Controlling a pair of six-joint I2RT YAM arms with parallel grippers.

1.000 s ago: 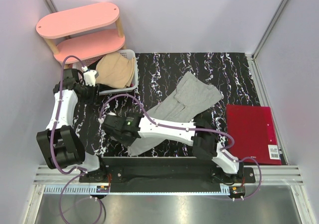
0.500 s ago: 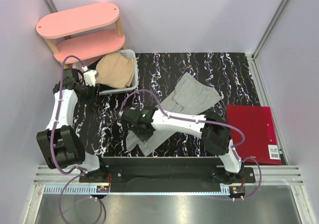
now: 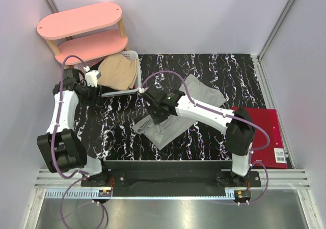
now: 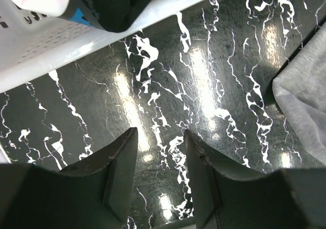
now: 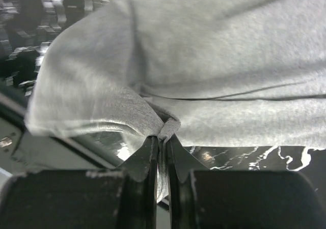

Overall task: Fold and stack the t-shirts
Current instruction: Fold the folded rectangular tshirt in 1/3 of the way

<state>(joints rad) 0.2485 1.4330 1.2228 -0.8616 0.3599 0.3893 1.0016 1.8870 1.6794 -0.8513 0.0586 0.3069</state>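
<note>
Grey t-shirt [image 5: 214, 51] pinched in right end effector [image 5: 161, 137].

Surface [image 3: 229, 71]: black, marbled with white veins, glossy; bright patches of light reflect off it.
Walls [image 3: 204, 15]: plain pale lilac-grey panels closing in the surface on its far, left and right sides.
Corner post [image 3: 279, 21]: pale metal strip rising from the surface's far right corner.
Pink shelf [image 3: 81, 21]: two oval tiers on light wooden legs, at the surface's far left corner.
Rail [image 3: 168, 179]: ribbed aluminium, along the surface's near edge.
</note>
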